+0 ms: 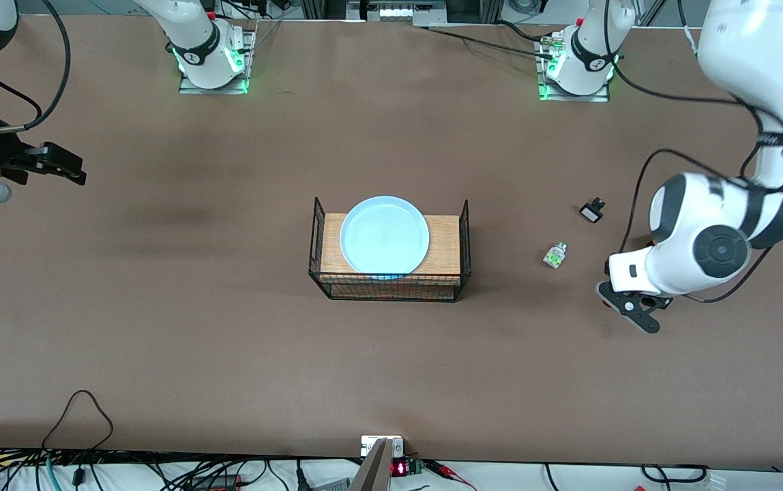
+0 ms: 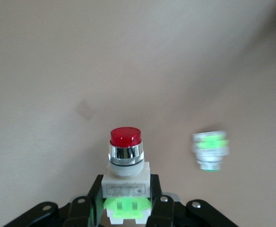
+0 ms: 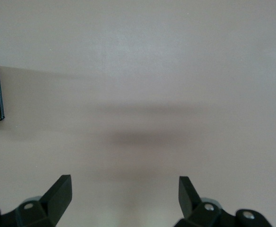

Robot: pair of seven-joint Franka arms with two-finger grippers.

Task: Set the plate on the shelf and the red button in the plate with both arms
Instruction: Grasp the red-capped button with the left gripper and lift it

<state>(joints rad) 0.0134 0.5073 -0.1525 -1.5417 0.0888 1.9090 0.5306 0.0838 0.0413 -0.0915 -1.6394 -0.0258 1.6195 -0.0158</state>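
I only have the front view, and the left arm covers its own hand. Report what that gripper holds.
Observer: The left wrist view shows the left gripper, over the left arm's end of the table, shut on the red button. It grips the white-and-green body, and the red cap points away from the gripper.
Operator: Now check whether the right gripper carries anything.
Observer: The right wrist view shows the right gripper open over the right arm's end, with only bare table between its jaws.

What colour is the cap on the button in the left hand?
Red cap on the red button, clearest in the left wrist view.
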